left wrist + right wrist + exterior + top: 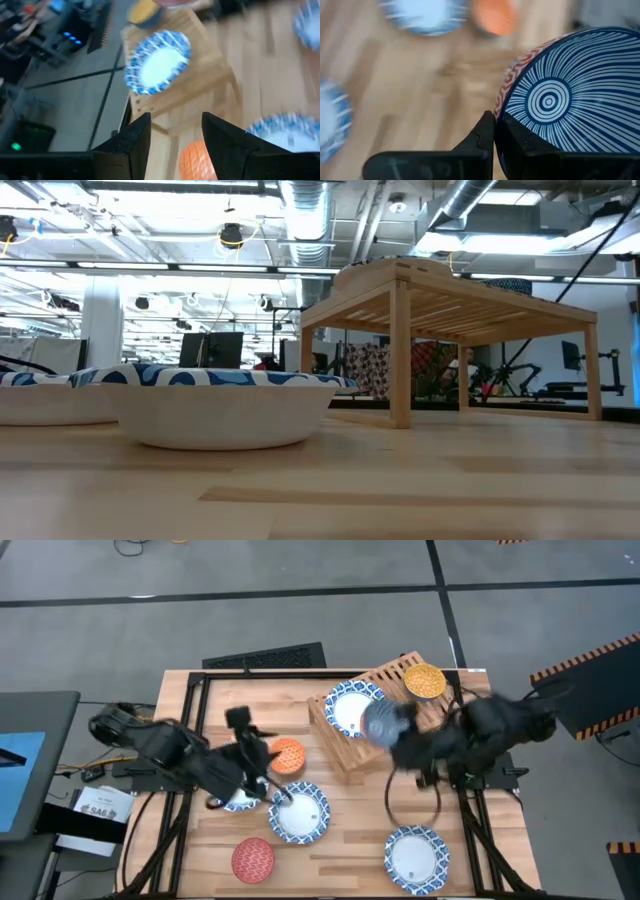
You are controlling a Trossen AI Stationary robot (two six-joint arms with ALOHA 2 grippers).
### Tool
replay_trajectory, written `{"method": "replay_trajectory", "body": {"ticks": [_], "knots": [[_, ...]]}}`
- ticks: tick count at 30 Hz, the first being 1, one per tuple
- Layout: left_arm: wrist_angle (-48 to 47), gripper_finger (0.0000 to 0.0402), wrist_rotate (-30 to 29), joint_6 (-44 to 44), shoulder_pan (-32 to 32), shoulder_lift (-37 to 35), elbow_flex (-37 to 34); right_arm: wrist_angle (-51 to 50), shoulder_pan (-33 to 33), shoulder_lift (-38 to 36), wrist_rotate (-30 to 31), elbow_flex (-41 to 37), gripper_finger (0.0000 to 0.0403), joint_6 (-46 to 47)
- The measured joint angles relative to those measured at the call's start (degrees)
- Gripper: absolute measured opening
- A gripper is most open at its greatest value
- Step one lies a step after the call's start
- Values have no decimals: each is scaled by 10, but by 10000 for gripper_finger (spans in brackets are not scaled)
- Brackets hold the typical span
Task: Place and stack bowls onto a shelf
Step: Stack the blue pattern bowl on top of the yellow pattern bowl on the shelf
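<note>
My right gripper (pixel 494 131) is shut on a small bowl (pixel 560 100) with blue stripes inside and a red pattern outside. It shows blurred above the shelf's near side (pixel 383 723). On the wooden slat shelf (pixel 372 750) rest a blue-and-white bowl (pixel 351 708) and a yellow bowl (pixel 424 680). My left gripper (pixel 176 135) is open with nothing between its fingers, just left of the orange bowl (pixel 288 756) on the table. Two blue-and-white bowls (pixel 298 812) (pixel 416 857) and a red bowl (pixel 253 860) sit on the tabletop. My right gripper pinches the striped bowl's rim (pixel 499 112), one finger (pixel 522 145) inside the bowl and the other (pixel 479 137) against its red outer wall. The bowl is lifted clear of the table and tilted, its inside turned toward the wrist camera.
Another blue-and-white bowl (pixel 238 803) lies partly under my left arm. In the low view a blue-and-white bowl (pixel 225 405) stands close in front, and the shelf (pixel 450 310) rises behind it on wooden legs. Cables hang off the table's right side (pixel 430 802).
</note>
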Motion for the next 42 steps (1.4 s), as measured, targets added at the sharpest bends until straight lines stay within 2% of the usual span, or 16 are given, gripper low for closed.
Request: {"method": "replay_trajectory", "body": {"ticks": [3, 6, 10, 15, 19, 25, 29, 32, 42], "knots": [[122, 162, -11, -10, -6, -76, -109, 1, -80, -40, 15, 0, 36, 38], [251, 162, 11, -11, -7, -143, -224, 1, -181, -70, 13, -7, 36, 59], [384, 162, 43, -27, -7, -197, -339, 1, -321, -86, -48, -28, 36, 63], [428, 162, 54, -68, -7, -220, -396, 1, -472, -84, -141, -73, 36, 81], [421, 162, 63, -75, -7, -218, -398, 0, -550, -73, -168, -103, 36, 94], [421, 162, 53, -68, -7, -217, -398, 2, -605, -51, -211, -126, 36, 124], [422, 162, 15, -68, -6, -217, -398, 2, -607, -30, -216, -137, 36, 119], [426, 162, -11, -86, -6, -217, -398, 2, -602, -24, -242, -137, 36, 120], [426, 162, -43, -59, -6, -217, -398, 1, -591, -24, -241, -137, 36, 134]]}}
